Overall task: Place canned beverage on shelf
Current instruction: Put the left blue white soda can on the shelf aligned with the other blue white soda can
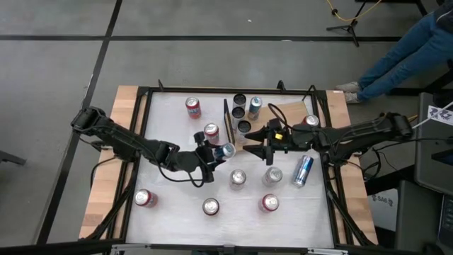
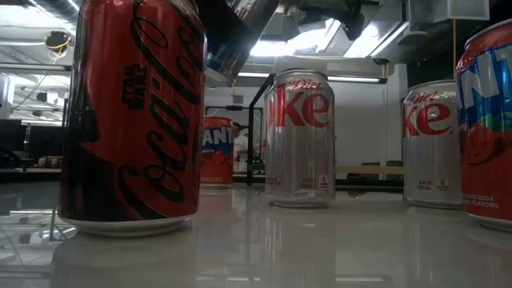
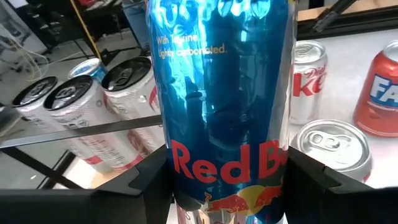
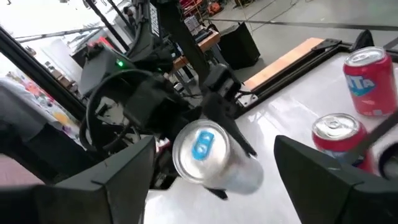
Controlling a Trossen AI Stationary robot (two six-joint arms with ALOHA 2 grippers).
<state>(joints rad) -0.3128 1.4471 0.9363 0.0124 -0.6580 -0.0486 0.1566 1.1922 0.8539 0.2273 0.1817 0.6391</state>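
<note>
A tall blue Red Bull can is shut between the fingers of my left gripper above the table's middle. The can is tilted, top end up, and its silver top faces my right gripper. My right gripper is open, a short way to the can's right. In the right wrist view its fingers stand to either side of the can top, and I see no touch. The wooden shelf lies at the far middle with a black upright frame. Several cans stand on it. My left gripper pinches the Red Bull can's lower body between its two fingers, one on each side of the round wall. The fingers come from the table's left, slanting slightly down. The can is lifted clear of the table, its top end toward the table's right.
Loose cans stand around the table: a Fanta, a red can, two silver Diet Coke cans, and a near row. A blue can lies on its side at the right. A seated person's legs show beyond the far right corner.
</note>
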